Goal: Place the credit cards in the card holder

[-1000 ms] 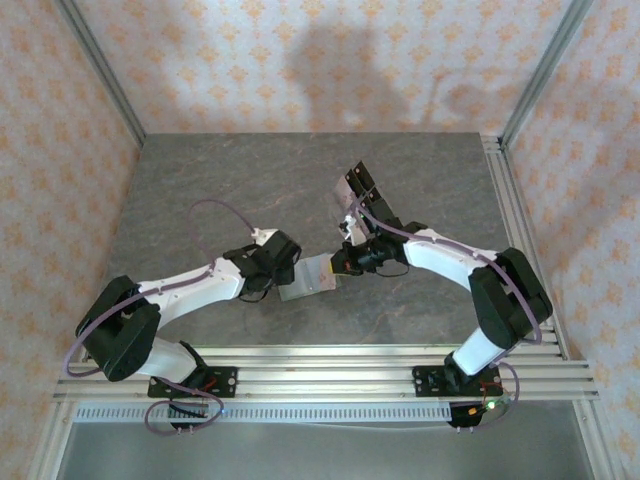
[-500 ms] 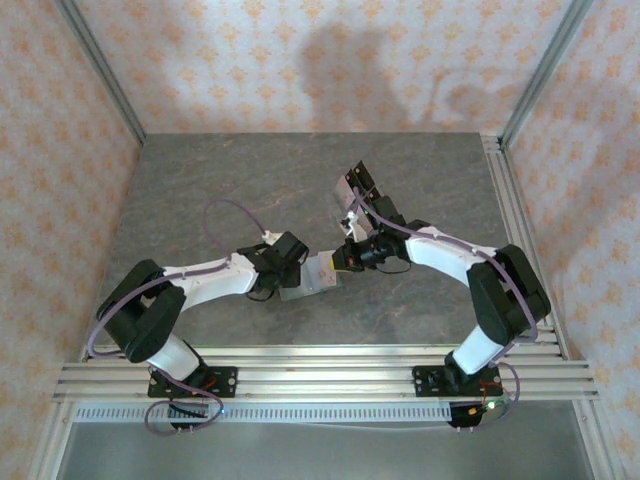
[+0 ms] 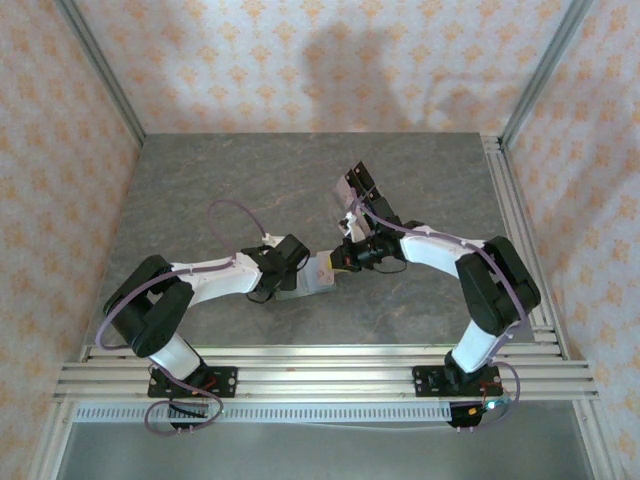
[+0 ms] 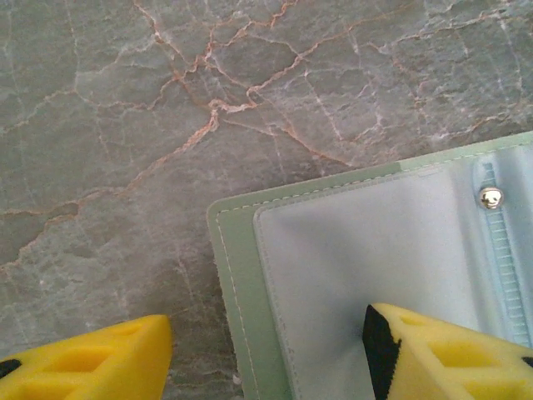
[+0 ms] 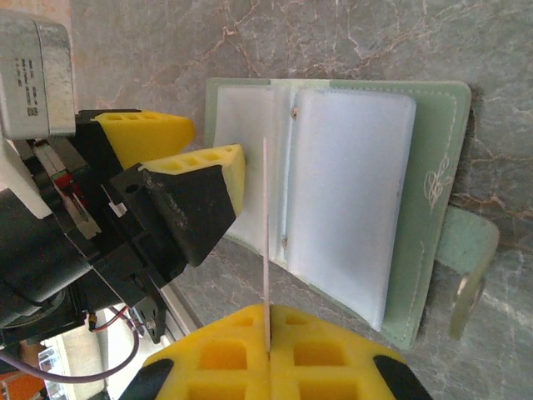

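Edgewise, right fingers (image 5: 316, 354) pinch a card (image 5: 266, 225) over the card holder (image 5: 435, 158).

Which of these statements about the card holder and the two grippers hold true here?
1. The card holder lies open on the table. True.
2. The right gripper is shut on a thin card, seen edge-on. True.
3. The left gripper is clamped shut. False: its jaws stand open, straddling the holder's edge.
4. The held card sits fully inside the holder. False: most of it shows bare, sticking out from the right fingertips.
5. The holder's clasp tab sticks out from one edge. True.
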`<action>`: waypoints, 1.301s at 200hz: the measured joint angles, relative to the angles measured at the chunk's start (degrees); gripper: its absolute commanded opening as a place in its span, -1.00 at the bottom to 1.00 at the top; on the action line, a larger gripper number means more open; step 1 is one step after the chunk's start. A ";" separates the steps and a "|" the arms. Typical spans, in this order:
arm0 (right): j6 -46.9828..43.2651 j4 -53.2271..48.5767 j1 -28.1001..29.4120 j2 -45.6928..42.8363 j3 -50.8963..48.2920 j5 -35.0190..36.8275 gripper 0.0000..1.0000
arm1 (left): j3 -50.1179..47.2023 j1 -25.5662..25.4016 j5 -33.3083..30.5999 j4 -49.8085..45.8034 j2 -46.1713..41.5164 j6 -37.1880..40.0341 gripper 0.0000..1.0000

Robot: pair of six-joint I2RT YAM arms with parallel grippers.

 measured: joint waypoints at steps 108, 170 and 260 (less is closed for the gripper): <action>4.07 7.41 1.97 3.76 -0.44 -0.24 -1.00 | -3.32 8.07 3.93 2.27 -9.46 2.03 0.39; 4.00 8.26 2.34 6.80 -0.15 -0.17 -1.00 | -7.17 8.70 9.18 3.67 -9.64 -0.74 0.28; 4.70 11.74 3.96 8.96 0.55 -1.22 -1.00 | -7.91 8.70 10.36 6.62 -7.06 -2.19 0.24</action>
